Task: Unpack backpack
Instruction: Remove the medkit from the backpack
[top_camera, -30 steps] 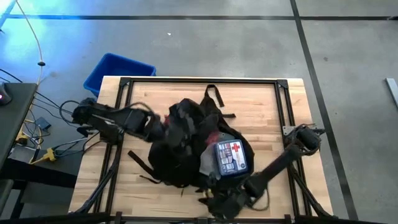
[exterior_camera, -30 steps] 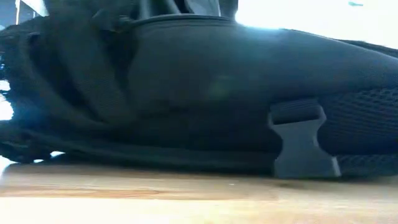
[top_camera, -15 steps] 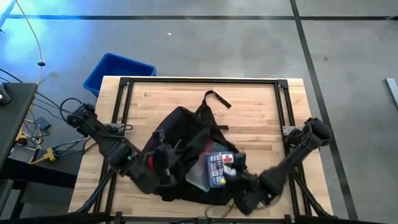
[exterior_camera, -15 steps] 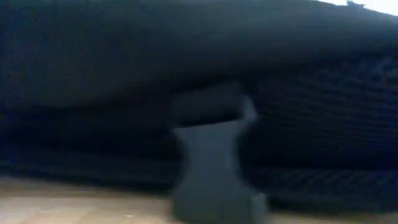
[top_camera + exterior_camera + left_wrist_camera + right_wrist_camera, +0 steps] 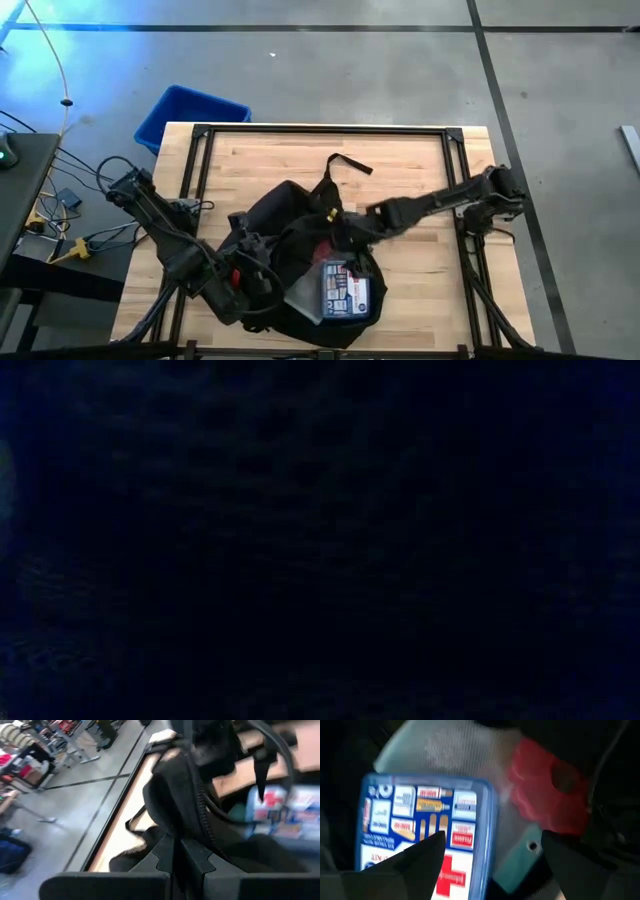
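The right gripper's (image 5: pixel 490 855) fingers (image 5: pixel 415 857) stand wide apart, holding nothing, over the first-aid box (image 5: pixel 425 840) in the backpack (image 5: pixel 290 215) mid-table. The left gripper (image 5: pixel 250 275) pinches its edge. Best: close slowly on the box.

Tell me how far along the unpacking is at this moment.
Done: the backpack lies open on the table, its contents exposed. In hand: the left gripper is shut on the backpack's zippered edge, and the right gripper hangs open above the first aid kit inside. Left: the kit, a red item and a white mesh pouch lie in the bag.
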